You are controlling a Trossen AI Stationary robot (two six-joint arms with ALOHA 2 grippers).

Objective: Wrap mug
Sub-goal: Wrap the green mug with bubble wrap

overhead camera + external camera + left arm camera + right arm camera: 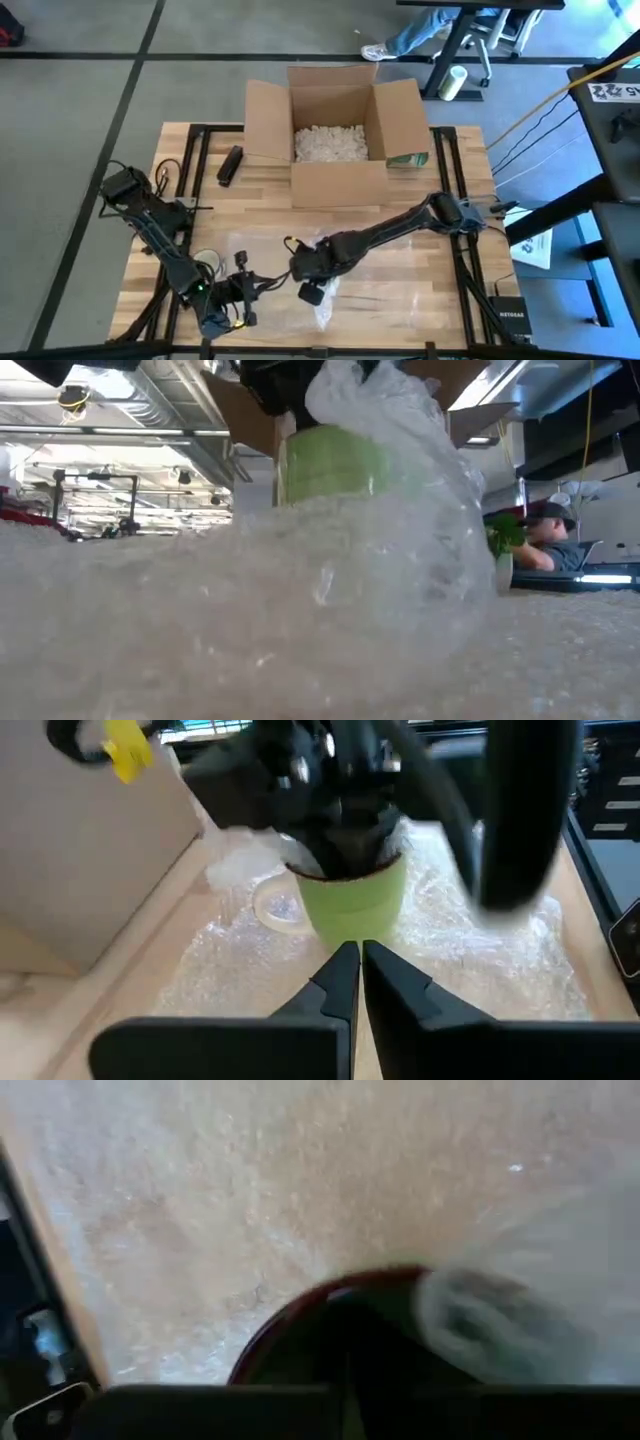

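Near the bench's front-left corner the left tool (pixel 222 322) waits low over the wood, its two fingers (pixel 340 982) pressed together and pinching nothing, pointed toward the mug. A roll of tape (pixel 207 260) lies on the bench just beside that arm.

At the middle of the front half of the bench stands the green mug (pixel 355 900), upright on a sheet of bubble wrap (pixel 480 955) spread flat over the wood. A flap of the wrap is drawn up over one side of the mug's rim, as the low view shows (pixel 400 420). The right tool (pixel 312 280) reaches in from the right edge and sits at the mug's mouth, seemingly pushing wrap down into it; whether its fingers are spread or closed cannot be told, since the mug hides them.

Toward the back edge sits an open cardboard box (pixel 335 125) with packing peanuts (pixel 330 143) inside.

The step in hand looks to be tucking the first flap into the mug. The rest of the sheet still lies flat, so the next move probably calls for lifting a free edge and folding it round the mug's bare side while the mug is kept from tipping.
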